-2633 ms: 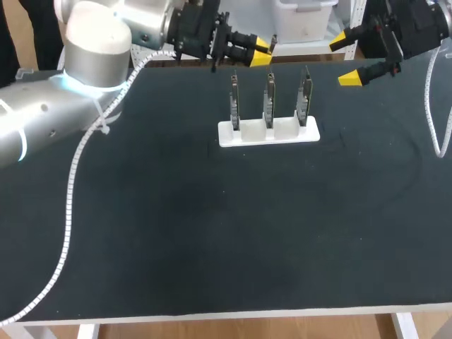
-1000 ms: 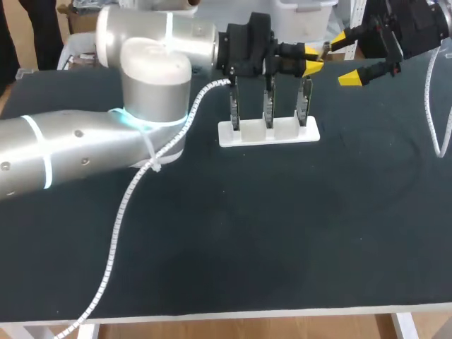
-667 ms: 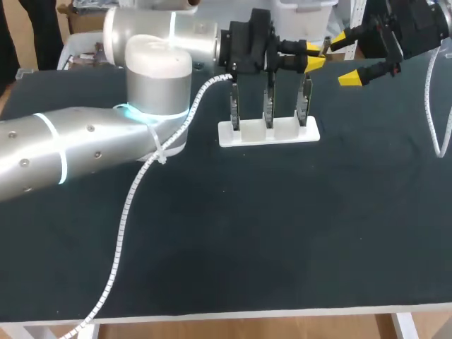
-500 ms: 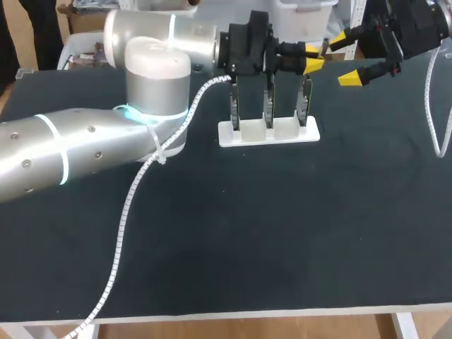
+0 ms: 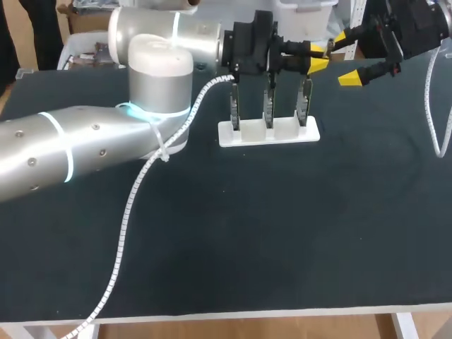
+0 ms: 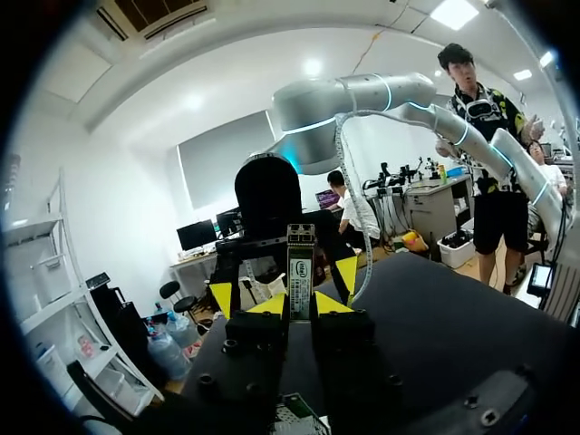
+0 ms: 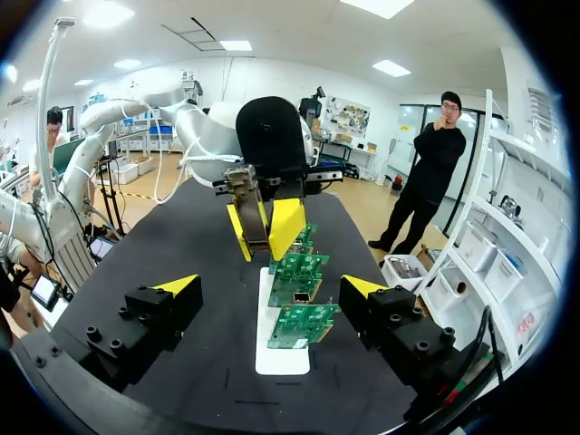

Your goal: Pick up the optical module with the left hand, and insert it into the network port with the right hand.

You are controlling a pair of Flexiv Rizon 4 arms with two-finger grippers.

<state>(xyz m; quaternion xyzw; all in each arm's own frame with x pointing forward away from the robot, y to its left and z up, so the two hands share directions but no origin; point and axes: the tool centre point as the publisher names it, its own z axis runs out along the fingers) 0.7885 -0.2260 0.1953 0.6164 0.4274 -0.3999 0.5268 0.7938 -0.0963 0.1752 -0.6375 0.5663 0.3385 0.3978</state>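
Note:
My left gripper point(image 5: 316, 58) hangs above and behind the three upright circuit boards point(image 5: 269, 99), shut on the slim metal optical module point(image 5: 326, 48), which sticks out past its yellow tips. In the left wrist view the module point(image 6: 300, 263) stands between the yellow fingertips point(image 6: 272, 304) of my left gripper point(image 6: 300, 304) and points at the right gripper point(image 6: 285, 283) just ahead. My right gripper point(image 5: 346, 58) stands wide open at the back right with nothing between its fingers. Seen from the right wrist, the right gripper point(image 7: 270, 288) faces the left gripper point(image 7: 263, 227) and its module point(image 7: 243, 181) over the boards point(image 7: 294, 272).
The boards stand in a white holder point(image 5: 268, 132) at the back middle of the black table point(image 5: 247, 233). A white spiral cable point(image 5: 127, 205) trails off my left arm across the table. Another cable point(image 5: 438, 106) hangs at the right edge.
My left gripper has edged a little to the right with the module, closer to the right gripper. The right arm has kept still.

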